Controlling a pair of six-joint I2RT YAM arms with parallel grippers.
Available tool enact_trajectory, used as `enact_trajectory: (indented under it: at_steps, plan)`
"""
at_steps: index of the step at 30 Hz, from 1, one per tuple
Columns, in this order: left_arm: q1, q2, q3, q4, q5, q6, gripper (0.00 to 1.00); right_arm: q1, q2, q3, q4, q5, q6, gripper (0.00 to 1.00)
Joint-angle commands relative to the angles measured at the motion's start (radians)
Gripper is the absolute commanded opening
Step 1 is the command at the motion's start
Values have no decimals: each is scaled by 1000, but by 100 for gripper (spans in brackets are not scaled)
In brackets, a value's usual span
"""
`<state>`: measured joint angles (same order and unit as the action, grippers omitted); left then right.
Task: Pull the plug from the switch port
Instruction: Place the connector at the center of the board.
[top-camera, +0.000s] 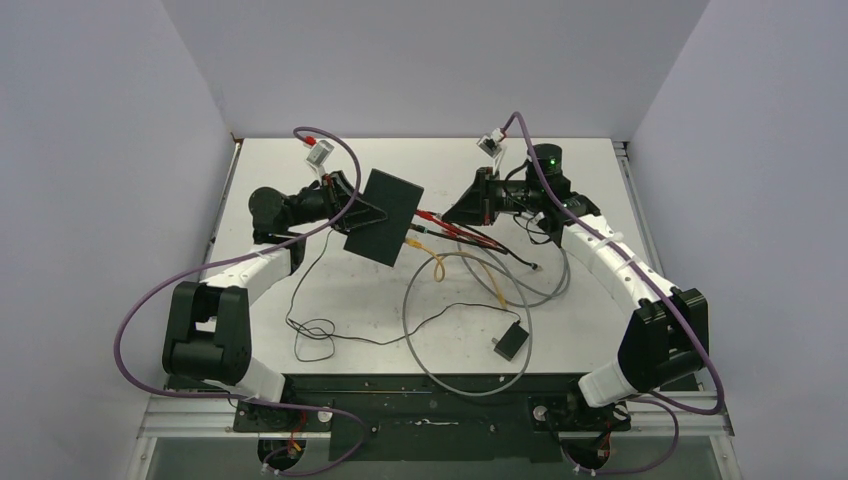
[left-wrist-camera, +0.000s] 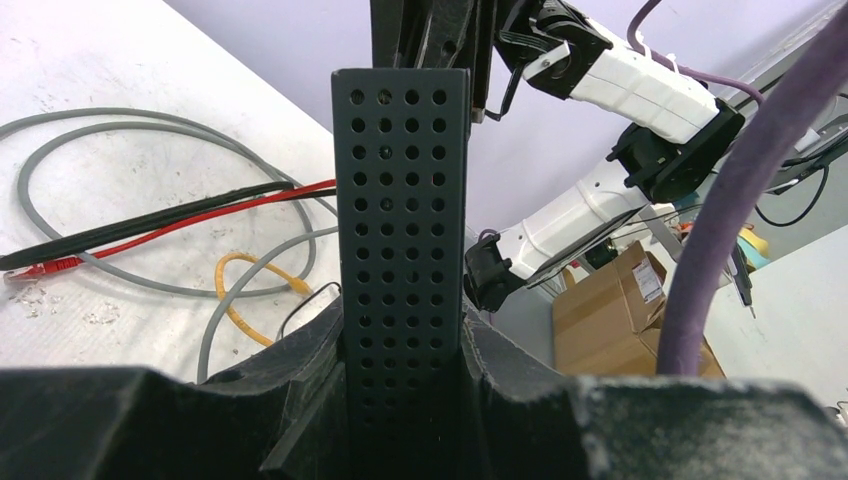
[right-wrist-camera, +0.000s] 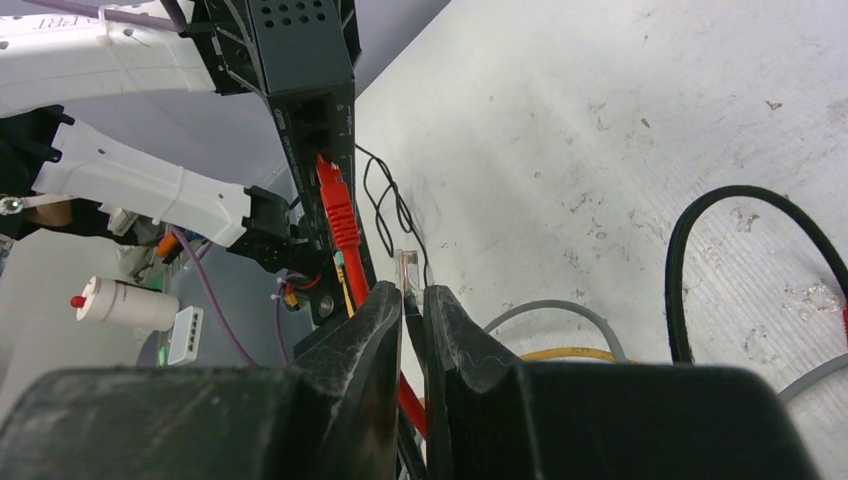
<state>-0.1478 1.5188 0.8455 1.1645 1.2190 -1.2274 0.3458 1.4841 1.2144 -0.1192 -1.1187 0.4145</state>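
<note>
The switch (right-wrist-camera: 300, 50), clamped by the shut left gripper (left-wrist-camera: 402, 345), lies at 11 o'clock in the right wrist view from the right gripper (right-wrist-camera: 405, 300), which is pinched on a clear plug (right-wrist-camera: 405, 265) beside the red plug (right-wrist-camera: 336, 205).

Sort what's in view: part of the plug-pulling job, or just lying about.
Job: switch, in left claw; red plug, in a switch port; clear plug, in right claw.

Lying about: adapter block; thin cord; black cable; grey cable loop, yellow cable loop (ends untraceable).

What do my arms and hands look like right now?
Left arm and right arm: white links, black joints, a purple cable along each. Left hand and right hand: matte black, wedge-shaped fingers. Green light on the right arm's joint.
</note>
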Motion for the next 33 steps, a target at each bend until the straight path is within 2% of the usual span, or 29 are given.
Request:
enact_trajectory:
  at_steps: [1,9,19,23,26,28,33]
  plan:
    - [1,-27,11,98,-42,-18,0,-5,4,75,41,31,-8,5]
    - [-12,-27,-2,83,-24,-7,0,-5,15,82,75,63,27,5]
    - [-31,-39,-24,44,-24,28,0,-5,97,168,80,86,31,5]
    - [-30,-58,-28,-14,-49,73,0,-5,129,191,63,107,25,5]
    - [-30,-78,-24,-123,-81,157,0,-4,143,208,24,144,8,6]
    - [-30,-94,-11,-252,-106,242,0,-6,146,219,-2,176,-4,14]
    - [-28,-125,15,-492,-155,411,0,-7,136,241,-58,269,-42,54]
